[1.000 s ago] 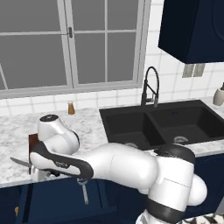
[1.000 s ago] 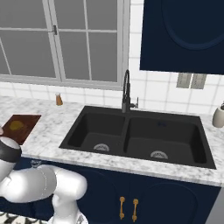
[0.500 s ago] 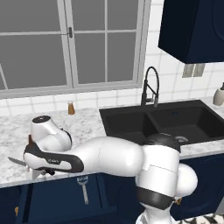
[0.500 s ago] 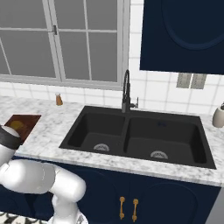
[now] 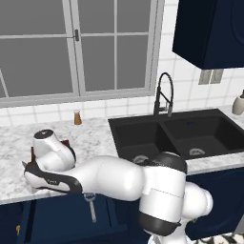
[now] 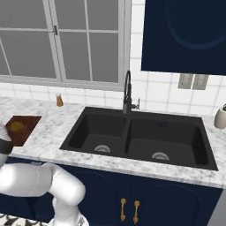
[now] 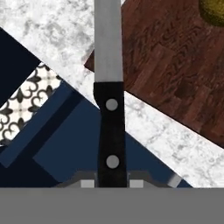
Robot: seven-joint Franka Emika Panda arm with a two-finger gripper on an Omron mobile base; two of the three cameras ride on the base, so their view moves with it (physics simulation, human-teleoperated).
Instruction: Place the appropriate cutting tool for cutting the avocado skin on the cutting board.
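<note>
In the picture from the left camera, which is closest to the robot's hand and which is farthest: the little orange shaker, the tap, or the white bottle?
1. Shaker, at the back of the counter, left of the sink: nearest to the gripper.
2. Tap, behind the middle of the sink.
3. White bottle, at the far right edge: farthest.

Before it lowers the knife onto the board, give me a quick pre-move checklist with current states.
1. Knife in the gripper: ok, handle sits between the fingertips in the hand view.
2. Cutting board in reach of the blade: ok, its corner lies under the blade.
3. Blade over the board: partly ok, it crosses over only a corner.
4. Avocado clear of the drop spot: ok, it sits far off on the board.
5. Height above the board: cannot tell.
</note>
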